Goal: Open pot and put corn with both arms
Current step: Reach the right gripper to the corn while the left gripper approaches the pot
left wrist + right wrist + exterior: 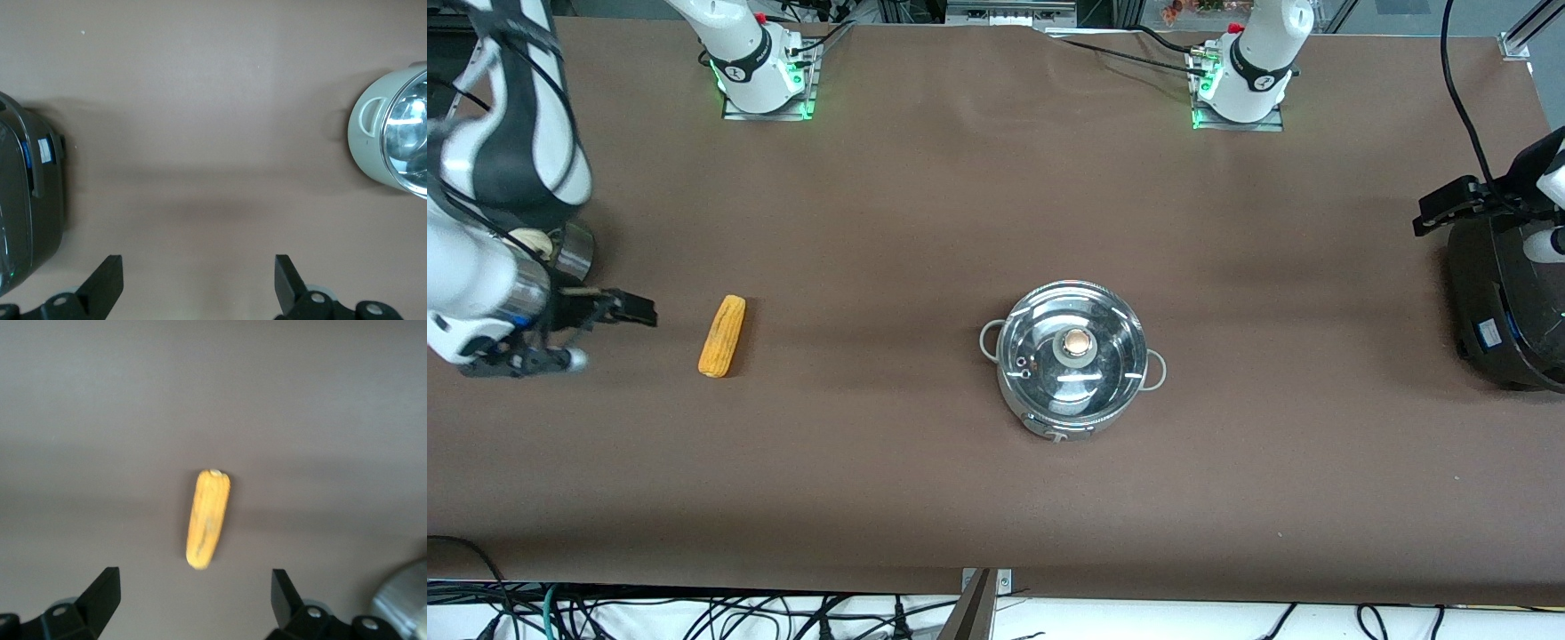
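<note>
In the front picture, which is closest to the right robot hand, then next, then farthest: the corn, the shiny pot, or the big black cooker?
Measured from the right gripper, which is open at the right arm's end of the table:
1. The corn, lying on the table just beside that gripper.
2. The pot, lid on, mid-table.
3. The black rice cooker, at the left arm's end, under the left gripper.

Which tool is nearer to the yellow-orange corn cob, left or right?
The right. The right tool, fingers open, hangs beside the yellow-orange corn cob at the right arm's end of the table. The left tool, also open, is over the big black rice cooker.
</note>
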Motion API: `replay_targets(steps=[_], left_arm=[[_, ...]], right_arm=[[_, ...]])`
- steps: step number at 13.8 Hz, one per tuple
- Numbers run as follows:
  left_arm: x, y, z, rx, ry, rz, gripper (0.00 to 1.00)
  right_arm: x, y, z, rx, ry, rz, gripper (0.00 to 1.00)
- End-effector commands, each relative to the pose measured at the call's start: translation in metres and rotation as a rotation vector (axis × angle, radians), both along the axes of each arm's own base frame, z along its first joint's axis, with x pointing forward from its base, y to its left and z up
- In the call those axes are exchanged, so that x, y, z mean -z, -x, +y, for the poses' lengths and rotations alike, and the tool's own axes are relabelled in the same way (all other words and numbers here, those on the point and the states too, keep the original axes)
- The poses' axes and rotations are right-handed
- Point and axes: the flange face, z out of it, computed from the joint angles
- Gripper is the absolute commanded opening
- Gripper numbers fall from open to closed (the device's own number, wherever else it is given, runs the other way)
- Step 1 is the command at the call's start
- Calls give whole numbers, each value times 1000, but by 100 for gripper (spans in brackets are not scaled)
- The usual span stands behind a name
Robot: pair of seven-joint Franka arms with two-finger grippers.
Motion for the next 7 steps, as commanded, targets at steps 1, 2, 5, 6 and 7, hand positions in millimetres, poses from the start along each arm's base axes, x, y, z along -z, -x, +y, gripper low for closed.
replay_targets(steps=[1,2,5,6,7], left_arm=[[-6,-2,-5,20,25,-19,100],[-6,-2,-8,25,24,-19,100],[4,-4,-17,40,22,-2,100],[15,-7,-30,61,13,25,100],[21,-7,-34,71,5,42,100]], right_arm=[[53,-9,27,61,2,9,100],[71,-6,29,58,2,-8,100],[122,11,25,57,7,-59,100],[135,17,21,58,8,-55,100],[142,22,17,57,11,-49,100]])
